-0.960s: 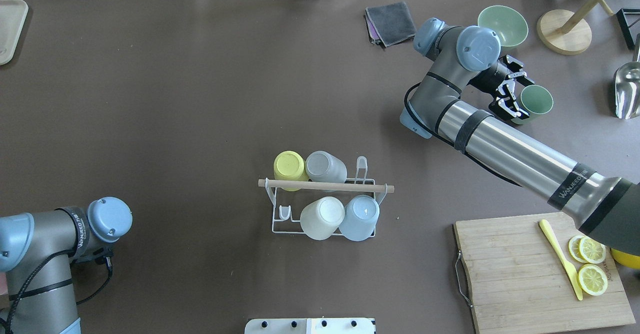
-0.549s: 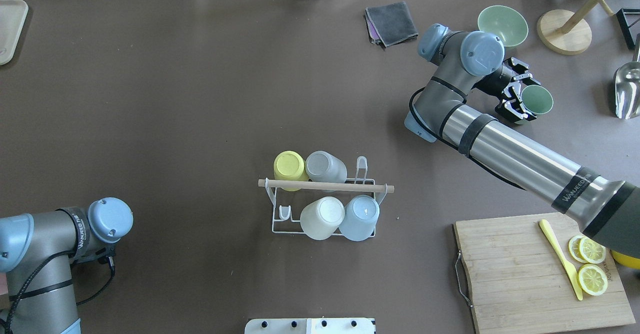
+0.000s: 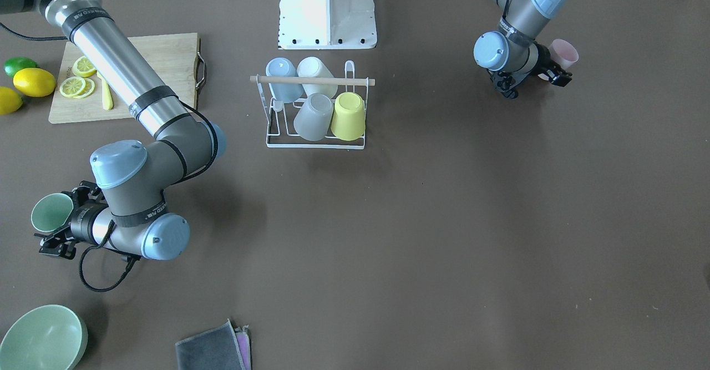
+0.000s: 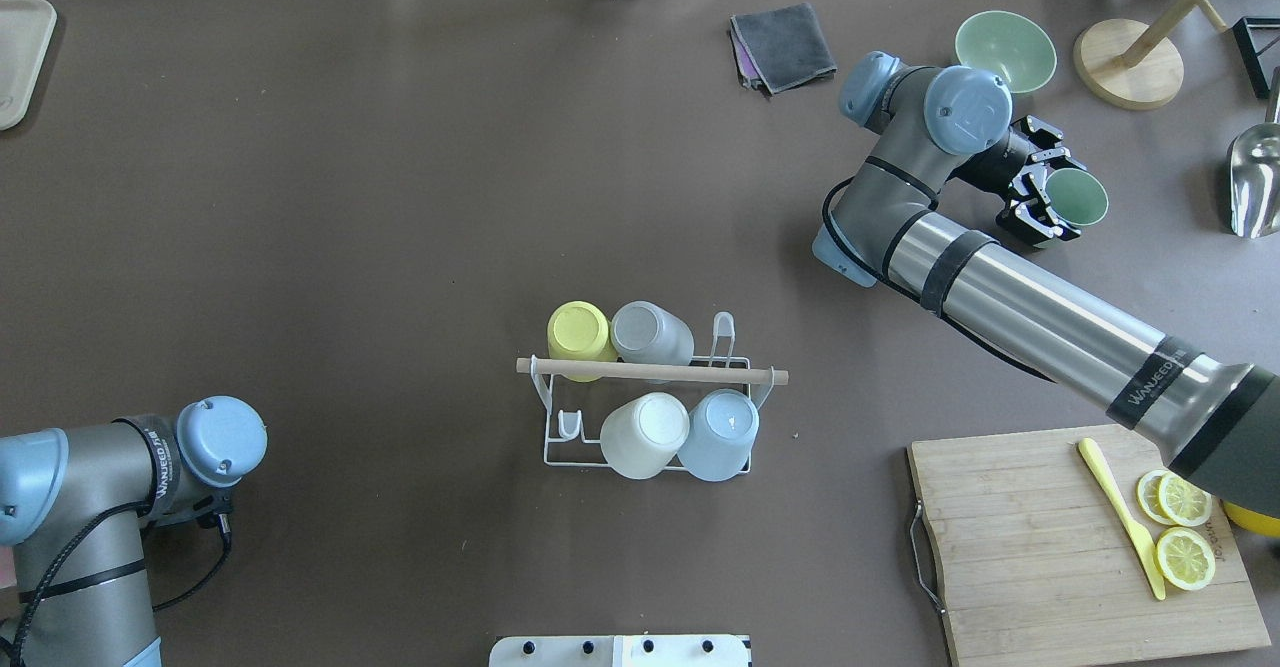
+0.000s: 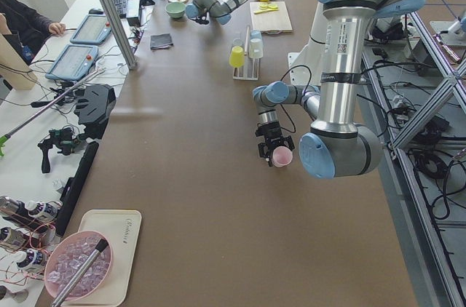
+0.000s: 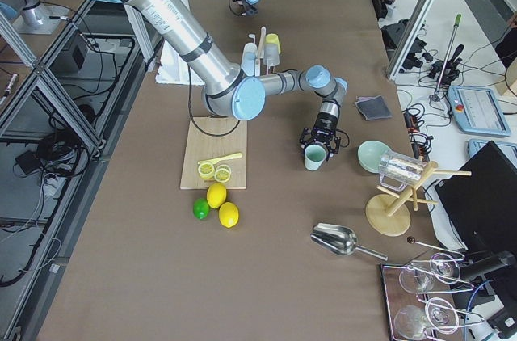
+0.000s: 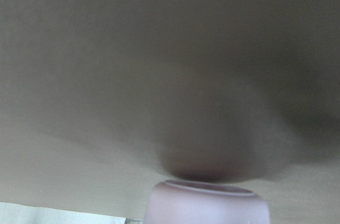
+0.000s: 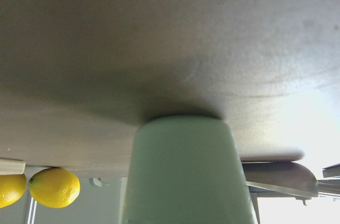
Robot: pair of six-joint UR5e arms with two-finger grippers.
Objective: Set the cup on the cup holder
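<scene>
Cups point(image 4: 645, 434): four on one cup holder point(image 4: 760, 377).

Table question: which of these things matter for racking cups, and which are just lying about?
In the job: green cup at the right gripper; pink cup at the left gripper; cup holder with four cups.
Lying about: cutting board, lemon slices, knife, lemons, lime, bowl, cloth, scoop.

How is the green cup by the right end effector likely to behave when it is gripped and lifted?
The green cup looks like matte plastic, so it is probably light, stiff and not slippery. Empty and upright on its narrower base, it might tip if the right end effector pushes it off-centre.
</scene>
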